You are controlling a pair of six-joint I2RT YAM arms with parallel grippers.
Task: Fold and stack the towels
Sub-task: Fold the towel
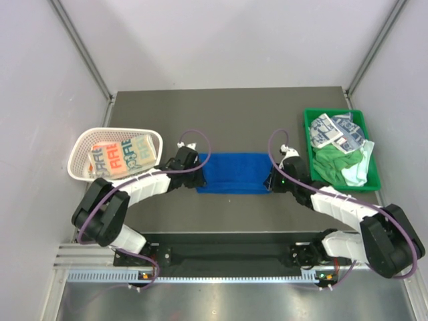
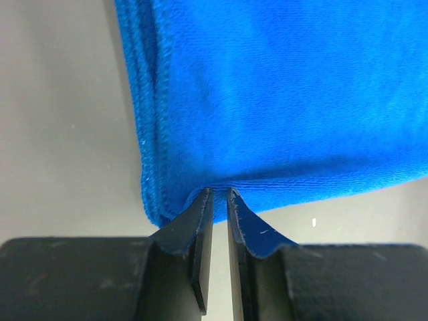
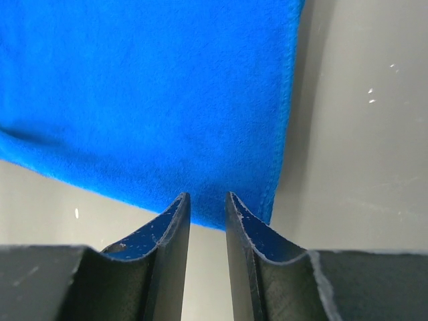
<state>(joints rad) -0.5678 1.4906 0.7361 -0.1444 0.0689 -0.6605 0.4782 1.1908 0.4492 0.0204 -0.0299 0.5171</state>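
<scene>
At the blue towel's (image 1: 231,172) near edge, left gripper (image 2: 219,194) pinches, right gripper (image 3: 207,197) perhaps.

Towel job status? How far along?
Done: folded printed towels sit in the basket. In hand: the blue towel lies folded mid-table. The left gripper pinches its near edge by the corner. The right gripper straddles that edge, grip unclear. Left: the green towel and others lie heaped in the tray, not yet folded.

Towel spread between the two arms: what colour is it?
Plain royal blue towel, no print; shows best in the left wrist view.
</scene>
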